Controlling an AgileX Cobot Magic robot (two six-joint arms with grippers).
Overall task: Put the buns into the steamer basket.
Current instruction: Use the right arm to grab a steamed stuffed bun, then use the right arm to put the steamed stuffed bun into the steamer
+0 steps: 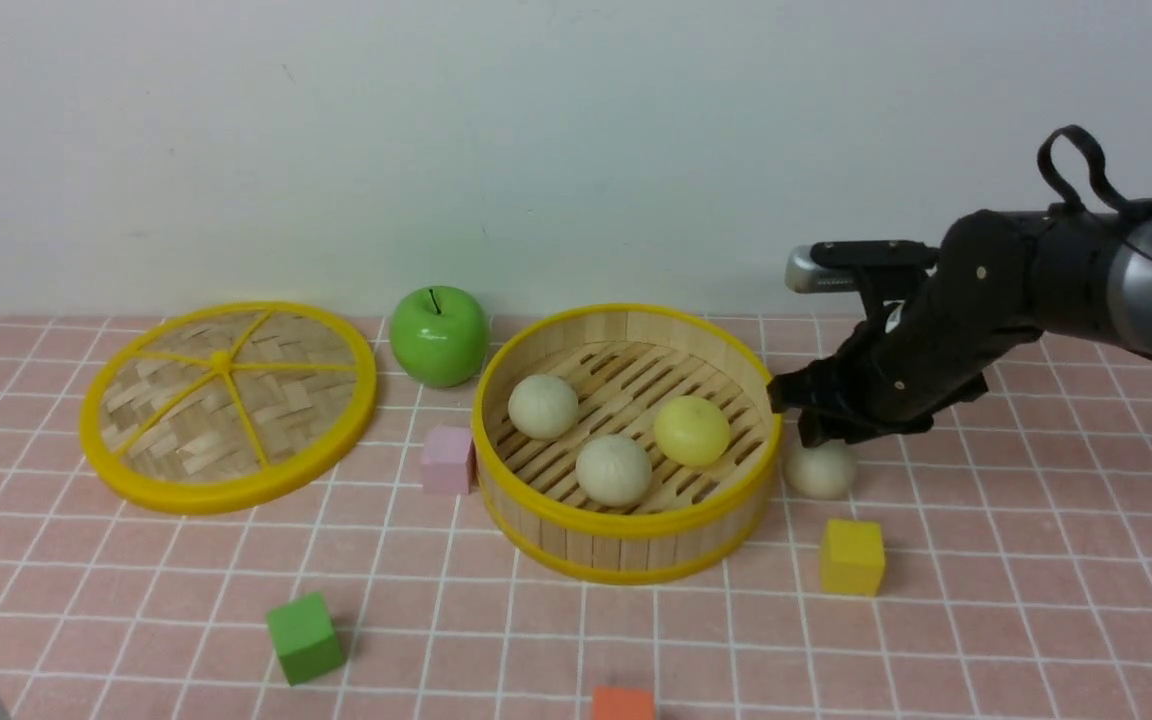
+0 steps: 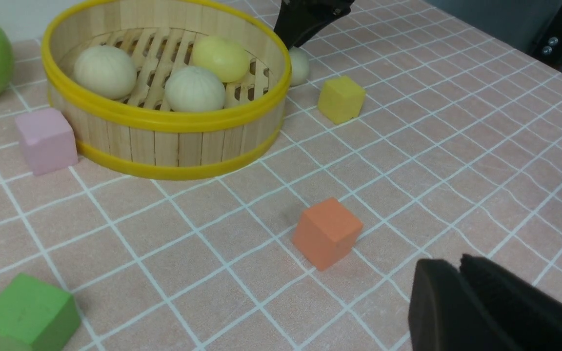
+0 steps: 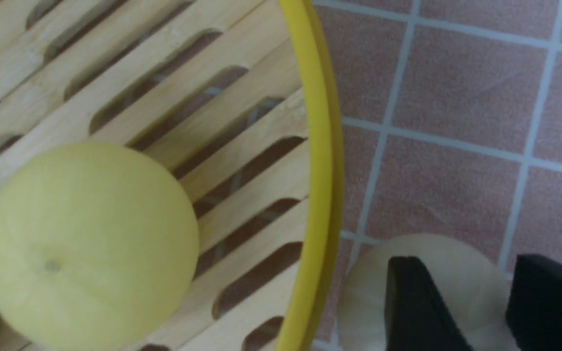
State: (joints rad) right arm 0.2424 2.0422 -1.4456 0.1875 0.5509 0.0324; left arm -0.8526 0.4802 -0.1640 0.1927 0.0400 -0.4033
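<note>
Four buns in all: two cream-white ones [image 1: 543, 406] [image 1: 613, 470] and one pale yellow one [image 1: 692, 430] lie inside the steamer basket [image 1: 626, 520], while a third cream-white bun [image 1: 820, 470] sits on the table just outside its right wall. Right gripper [image 1: 816, 425] is directly over that bun, fingers [image 3: 417, 307] straddling its top; whether they grip it I cannot tell. Left gripper [image 2: 461, 282] hangs nearly closed, empty. Four cubes lie around: pink [image 1: 448, 459], yellow [image 1: 851, 557], green [image 1: 304, 637], orange [image 1: 623, 704]. One green apple [image 1: 438, 335], one woven lid [image 1: 228, 405].
</note>
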